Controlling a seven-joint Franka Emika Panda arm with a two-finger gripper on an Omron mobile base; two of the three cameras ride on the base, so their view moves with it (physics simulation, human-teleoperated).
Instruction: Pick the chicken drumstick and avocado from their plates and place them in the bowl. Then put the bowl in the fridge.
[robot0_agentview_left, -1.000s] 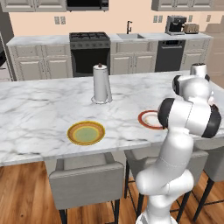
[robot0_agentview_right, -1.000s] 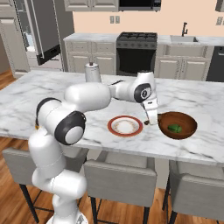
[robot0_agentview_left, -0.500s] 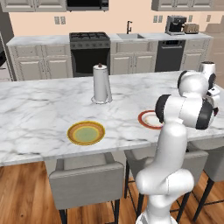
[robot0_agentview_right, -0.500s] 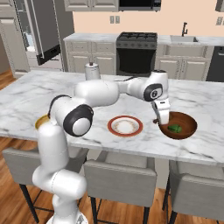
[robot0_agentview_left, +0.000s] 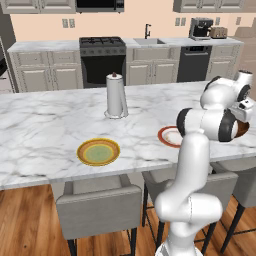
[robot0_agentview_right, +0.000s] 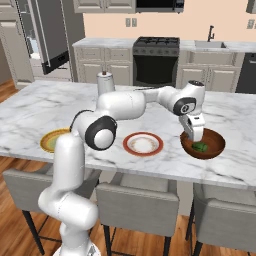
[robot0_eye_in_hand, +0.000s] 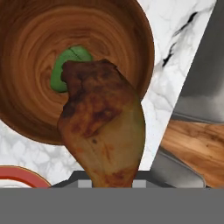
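Observation:
The chicken drumstick (robot0_eye_in_hand: 103, 127) hangs in my gripper (robot0_agentview_right: 194, 134), which is shut on it just above the near-left rim of the reddish-brown bowl (robot0_agentview_right: 215, 148). In the hand view the drumstick covers the fingertips and overlaps the bowl (robot0_eye_in_hand: 100, 35). The avocado (robot0_eye_in_hand: 70, 65) lies on the bowl's bottom, also seen as the green avocado (robot0_agentview_right: 200, 147) in the right base view. The red-rimmed plate (robot0_agentview_right: 143, 143) sits bare to the left of the bowl. Further left lies the yellow-rimmed plate (robot0_agentview_right: 52, 140), with nothing on its green centre.
A paper towel roll (robot0_agentview_left: 116, 96) stands upright mid-island behind the plates. Grey stools (robot0_agentview_right: 137, 200) line the island's near edge. The black oven (robot0_agentview_right: 156, 62) and cabinets run along the back wall. A tall grey unit (robot0_agentview_right: 42, 35) stands at the far left.
The arm has swung right, carrying the drumstick from beside the red-rimmed plate to over the bowl's rim. The avocado and both plates have stayed put.

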